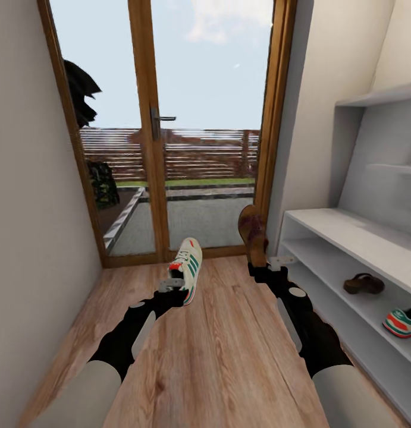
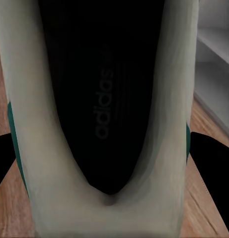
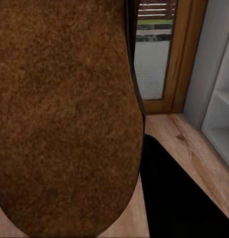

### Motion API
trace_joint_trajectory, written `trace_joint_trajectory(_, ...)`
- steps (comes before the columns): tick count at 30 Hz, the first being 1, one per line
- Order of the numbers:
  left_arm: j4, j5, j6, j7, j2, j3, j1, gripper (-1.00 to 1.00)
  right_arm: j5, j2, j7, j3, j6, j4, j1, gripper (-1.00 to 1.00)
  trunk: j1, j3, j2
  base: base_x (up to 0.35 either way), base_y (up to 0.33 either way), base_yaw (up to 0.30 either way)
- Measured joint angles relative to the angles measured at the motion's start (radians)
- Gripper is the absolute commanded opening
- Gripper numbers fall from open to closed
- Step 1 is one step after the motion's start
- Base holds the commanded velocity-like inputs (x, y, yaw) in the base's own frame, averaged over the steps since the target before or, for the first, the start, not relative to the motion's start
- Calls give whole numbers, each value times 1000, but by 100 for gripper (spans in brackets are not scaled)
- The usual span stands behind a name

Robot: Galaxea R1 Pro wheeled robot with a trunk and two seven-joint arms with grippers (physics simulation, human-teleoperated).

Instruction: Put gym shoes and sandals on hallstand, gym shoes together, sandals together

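Gym shoe [image 2: 109, 99] insole — "adidas" (faint)

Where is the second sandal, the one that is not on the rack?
In the head view the right gripper holds this sandal upright in the air, just left of the rack, in front of the glass door.

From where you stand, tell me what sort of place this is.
Likely a home's entry corridor: a glazed wooden door opens to a yard, a grey shoe rack lines one wall holding a sandal and gym shoe, over wood-plank floor.
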Motion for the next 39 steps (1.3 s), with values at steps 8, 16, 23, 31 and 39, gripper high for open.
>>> trace_joint_trajectory(8,0,0,0,0,0,0,0,-100,-1,0,0,0,1,0,0,-100,0,0,0,45,15,-298)
trace_joint_trajectory(16,0,0,1,0,0,1,0,-100,0,0,0,0,1,0,0,-100,0,0,0,2,1,-299)
trace_joint_trajectory(23,0,0,1,0,0,1,0,-100,-1,0,0,0,0,0,0,-100,0,0,0,0,0,-300)
trace_joint_trajectory(31,0,0,2,0,0,1,0,-100,0,0,0,0,0,0,0,-100,0,0,0,29,59,-300)
trace_joint_trajectory(39,0,0,2,0,0,0,0,-100,0,0,0,0,0,0,0,-100,0,0,0,147,220,-300)
